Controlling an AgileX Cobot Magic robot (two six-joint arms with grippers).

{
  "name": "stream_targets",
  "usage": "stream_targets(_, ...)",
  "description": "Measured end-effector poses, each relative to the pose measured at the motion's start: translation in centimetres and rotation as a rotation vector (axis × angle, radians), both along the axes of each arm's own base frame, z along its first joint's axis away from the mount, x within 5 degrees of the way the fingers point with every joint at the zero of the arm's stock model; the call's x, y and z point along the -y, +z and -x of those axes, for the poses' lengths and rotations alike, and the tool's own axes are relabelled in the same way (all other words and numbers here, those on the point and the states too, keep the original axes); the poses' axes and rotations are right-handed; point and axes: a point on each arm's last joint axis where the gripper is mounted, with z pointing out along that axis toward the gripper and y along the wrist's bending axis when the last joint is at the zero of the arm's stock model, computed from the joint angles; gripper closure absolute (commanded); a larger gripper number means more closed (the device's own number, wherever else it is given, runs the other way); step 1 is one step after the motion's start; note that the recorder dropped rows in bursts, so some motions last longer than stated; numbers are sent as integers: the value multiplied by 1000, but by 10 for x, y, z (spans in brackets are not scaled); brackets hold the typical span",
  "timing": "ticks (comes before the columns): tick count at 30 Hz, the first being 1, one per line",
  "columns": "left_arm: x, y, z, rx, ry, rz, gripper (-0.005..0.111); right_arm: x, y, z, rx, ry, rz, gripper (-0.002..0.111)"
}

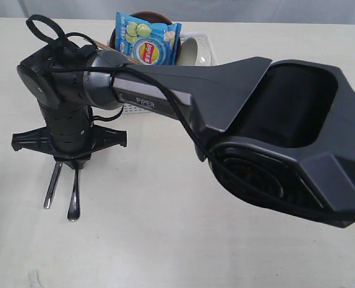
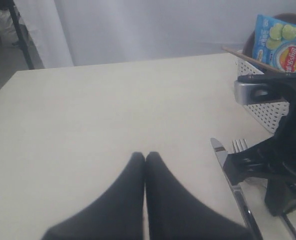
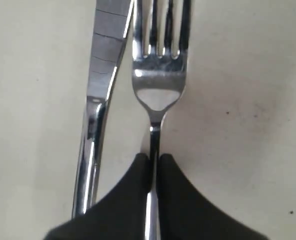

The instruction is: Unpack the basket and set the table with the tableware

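Right gripper [image 3: 153,169] points straight down over the left-centre of the table [image 1: 165,246], its arm reaching across from the right. Jaws pinched narrow on the thin neck of the steel fork [image 3: 158,85], just behind the tines; black fingertips [image 3: 127,195] press either side of the handle. Steel knife [image 3: 100,75] lies just beside the fork, on its left, roughly parallel, not touched by the gripper. In the exterior view both handles run out toward the near edge from under the gripper, knife left, fork right. Cannot tell whether the fork is clear of the tabletop. White lattice basket [image 2: 268,107] sits at the far side, right of the cutlery and apart from it, partly hidden behind the arm. Inside it: blue chip bag [image 1: 148,42] standing upright, pale bowl [image 1: 190,51] on the bag's right, brown plate [image 1: 154,15] showing behind the bag, brown chopstick [image 2: 243,54] poking out over the rim on the left. Left gripper [image 2: 145,162] hovers over bare table left of the cutlery, fingers pressed together, holding nothing.
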Motion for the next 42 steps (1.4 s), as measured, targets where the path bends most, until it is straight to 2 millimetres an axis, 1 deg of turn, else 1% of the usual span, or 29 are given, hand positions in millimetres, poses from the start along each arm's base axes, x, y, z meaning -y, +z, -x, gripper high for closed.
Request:
stream_targets(4,0,0,0,0,0,0,107,1,0,-1,2,-60,2,108)
stream_targets(8,0,0,0,0,0,0,107,2,0,-3,16,-83,14,108)
stream_targets(33,1,0,0,0,-24,0,107,3,0,-4,29,-76,21,108)
stream_targets(35,1,0,0,0,-24,0,107,3,0,-4,31,-64,22,104)
stream_targets(40,1,0,0,0,-24,0,107,3,0,-4,34,-48,24,79)
stream_targets(42,1,0,0,0,-24,0,107,3,0,-4,34,-46,24,72)
